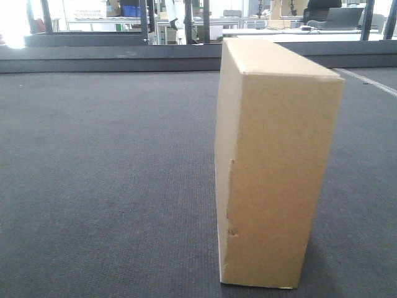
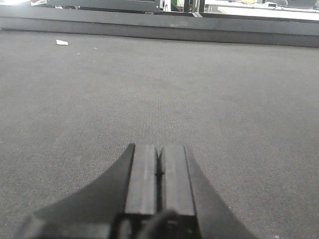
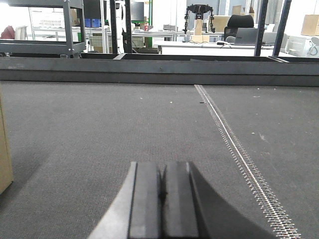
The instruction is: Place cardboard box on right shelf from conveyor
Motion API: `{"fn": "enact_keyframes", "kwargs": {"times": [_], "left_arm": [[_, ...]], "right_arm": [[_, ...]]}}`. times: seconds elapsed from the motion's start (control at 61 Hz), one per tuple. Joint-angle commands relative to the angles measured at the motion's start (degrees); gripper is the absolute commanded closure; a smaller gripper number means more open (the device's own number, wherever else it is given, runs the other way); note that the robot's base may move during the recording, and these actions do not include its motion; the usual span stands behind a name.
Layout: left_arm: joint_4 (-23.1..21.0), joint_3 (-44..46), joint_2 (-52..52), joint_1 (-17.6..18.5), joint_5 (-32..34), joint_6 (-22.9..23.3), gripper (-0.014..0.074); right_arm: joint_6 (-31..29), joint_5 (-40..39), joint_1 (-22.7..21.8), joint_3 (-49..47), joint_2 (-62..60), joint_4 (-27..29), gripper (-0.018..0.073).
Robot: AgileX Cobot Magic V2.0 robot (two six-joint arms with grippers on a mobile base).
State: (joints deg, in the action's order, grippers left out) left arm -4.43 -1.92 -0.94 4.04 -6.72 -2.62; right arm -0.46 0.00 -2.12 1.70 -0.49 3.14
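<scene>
The plain tan cardboard box [image 1: 273, 167] stands upright on its narrow side on the dark grey woven conveyor [image 1: 105, 180], right of centre in the front view, a small dent on its left edge. Its corner [image 3: 4, 149] shows at the left border of the right wrist view. My left gripper [image 2: 159, 149] is shut with nothing in it, low over bare belt. Just above the belt to the right of the box, my right gripper [image 3: 161, 167] is also shut and holds nothing. Neither gripper touches the box. The right shelf is out of view.
A raised dark rail [image 1: 124, 59] runs along the belt's far edge. A metal lacing seam [image 3: 234, 144] crosses the belt to the right of my right gripper. A small white scrap [image 2: 62, 42] lies far left on the belt. Desks and racks stand beyond the rail.
</scene>
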Motion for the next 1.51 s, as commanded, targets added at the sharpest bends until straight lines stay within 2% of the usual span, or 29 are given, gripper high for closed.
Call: {"fn": "enact_keyframes", "kwargs": {"times": [0.0,0.852,1.213,1.393,1.492], "left_arm": [[-0.3,-0.3,-0.3,0.0,4.8,0.0,0.0713],[-0.3,-0.3,-0.3,0.0,4.8,0.0,0.0713],[-0.3,-0.3,-0.3,0.0,4.8,0.0,0.0713],[-0.3,-0.3,-0.3,0.0,4.8,0.0,0.0713],[-0.3,-0.3,-0.3,0.0,4.8,0.0,0.0712]], "right_arm": [[-0.1,-4.9,-0.3,-0.2,-1.2,-0.1,0.0510],[-0.1,-6.8,-0.3,-1.0,-1.2,0.3,0.0510],[-0.1,11.2,-0.3,-15.9,4.0,0.5,0.0510],[-0.1,20.2,-0.3,-26.2,13.2,0.4,0.0510],[-0.1,21.4,-0.3,-30.1,19.5,0.5,0.0510]]}}
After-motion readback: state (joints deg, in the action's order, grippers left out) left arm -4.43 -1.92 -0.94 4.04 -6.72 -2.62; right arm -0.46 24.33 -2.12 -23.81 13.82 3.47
